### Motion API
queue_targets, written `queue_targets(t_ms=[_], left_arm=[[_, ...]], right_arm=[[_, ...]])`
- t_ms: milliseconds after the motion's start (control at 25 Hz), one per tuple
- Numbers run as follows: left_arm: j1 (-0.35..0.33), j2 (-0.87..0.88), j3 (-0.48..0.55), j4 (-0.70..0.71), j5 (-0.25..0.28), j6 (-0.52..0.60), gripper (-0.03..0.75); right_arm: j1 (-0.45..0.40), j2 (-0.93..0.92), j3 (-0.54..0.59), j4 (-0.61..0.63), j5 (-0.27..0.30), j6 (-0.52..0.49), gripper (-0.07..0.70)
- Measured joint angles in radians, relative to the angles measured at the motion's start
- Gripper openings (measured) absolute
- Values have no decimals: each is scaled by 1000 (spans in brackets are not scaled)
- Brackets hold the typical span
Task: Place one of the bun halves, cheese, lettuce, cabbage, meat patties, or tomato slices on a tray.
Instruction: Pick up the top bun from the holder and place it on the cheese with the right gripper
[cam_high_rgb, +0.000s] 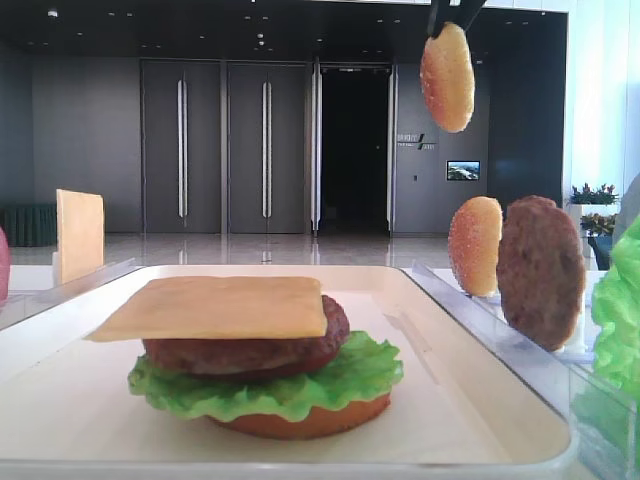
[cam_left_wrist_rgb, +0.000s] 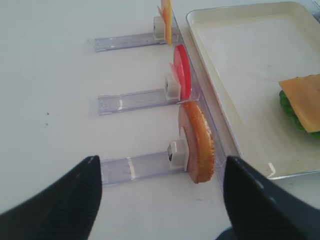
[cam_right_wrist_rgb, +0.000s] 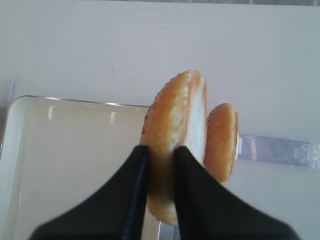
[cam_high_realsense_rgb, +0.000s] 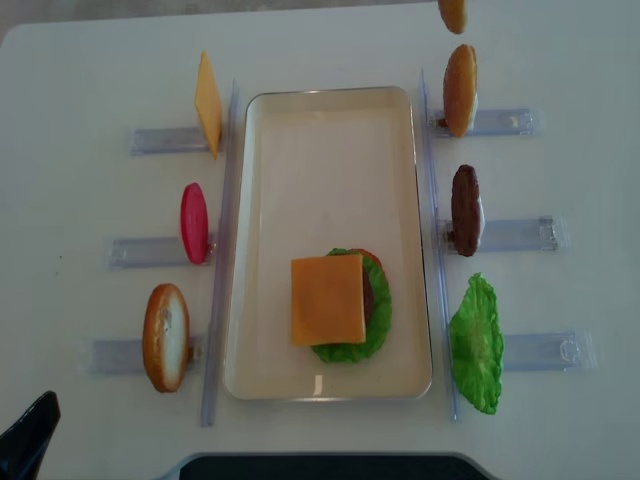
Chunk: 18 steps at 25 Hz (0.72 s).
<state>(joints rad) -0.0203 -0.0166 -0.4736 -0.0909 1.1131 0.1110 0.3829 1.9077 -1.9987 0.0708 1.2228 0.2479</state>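
Exterior high view: the right gripper (cam_high_rgb: 452, 12) holds a bun half (cam_high_rgb: 447, 77) on edge, high above the far right of the tray (cam_high_rgb: 480, 445). The carry step is in hand. On the tray sits a stack: an orange bun base, ruffled green lettuce (cam_high_rgb: 265, 385), a rough dark meat patty (cam_high_rgb: 245, 350) and a flat square cheese slice (cam_high_rgb: 215, 307) on top. A second bun (cam_high_rgb: 475, 246) and a spare patty (cam_high_rgb: 540, 271) stand upright to the right.

Right wrist view: the jaws are clamped on the held bun's edge, one black finger on the seeded golden dome, the other on the pale flat face. The standing bun (cam_right_wrist_rgb: 221, 142) sits just behind, in its clear holder (cam_right_wrist_rgb: 275, 150). The tray corner lies below left.

Left wrist view: the left gripper (cam_left_wrist_rgb: 159, 200) hovers over the white worktop (cam_left_wrist_rgb: 50, 75), jaws wide apart and empty. Before it, three clear holders carry a bun (cam_left_wrist_rgb: 197, 142), a red disc (cam_left_wrist_rgb: 182, 78), apparently a tomato slice, and a cheese slice (cam_left_wrist_rgb: 166, 20), each on edge.

Overhead realsense view: the held bun shows at the top edge, beyond the tray's far right corner. The stack lies in the near half of the tray.

Judgement: the next move calls for travel toward the stack, turning the bun flat-side down, lowering onto the cheese, then release. The smooth cheese may let a tilted bun slide.
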Motion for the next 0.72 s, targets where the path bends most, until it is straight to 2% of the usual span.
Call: queue_targets(t_ms=[400,720], left_arm=[[0,0,0,0,0,0,576],[0,0,0,0,0,0,576]], right_arm=[[-3,-236,404,12,4,58,146],[-3,-472,680,11,4,112,145]])
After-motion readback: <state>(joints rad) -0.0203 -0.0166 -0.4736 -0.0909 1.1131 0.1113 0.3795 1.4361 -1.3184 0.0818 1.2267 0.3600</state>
